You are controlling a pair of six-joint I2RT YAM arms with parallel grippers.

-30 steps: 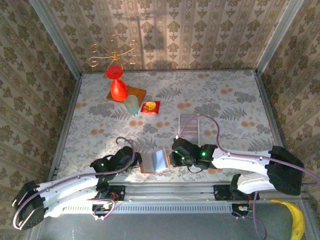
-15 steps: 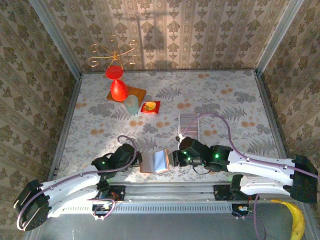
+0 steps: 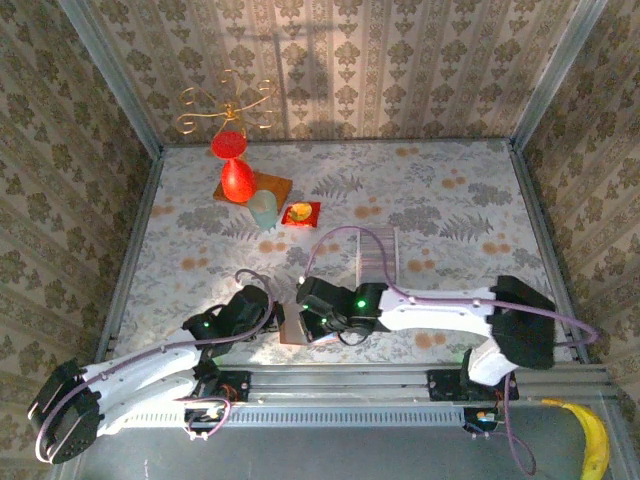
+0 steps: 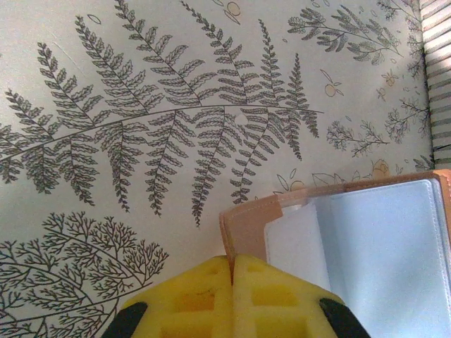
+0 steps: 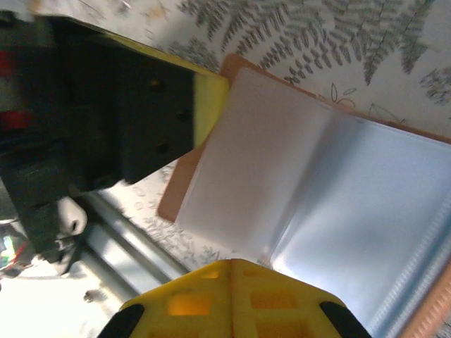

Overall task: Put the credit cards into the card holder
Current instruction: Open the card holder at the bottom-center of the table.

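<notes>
The step in hand seems to be the loading of the card holder [image 4: 246, 229], which lies open on the desk [image 4: 141, 105] directly in front of both grippers.

The left gripper [image 4: 232, 262] is clenched, with no gap between its yellow fingers. Its tips touch the tan edge of the holder, which starts just ahead of them and spreads to their right. I cannot tell if a flap of the cover is nipped between them or only pressed down.

The right gripper [image 5: 231, 267] is clenched too. It hangs over the clear inner pockets, and its tips meet at the near edge of a pale leaf [image 5: 246, 162] just ahead of them. I cannot tell if this leaf is a credit card or only a plastic sleeve, nor if the fingers grasp it.

In my judgement the left gripper is steadying the holder while the right one works at a pocket. A ribbed clear tray [image 3: 378, 250] lies beyond the right gripper, apart from it.
</notes>
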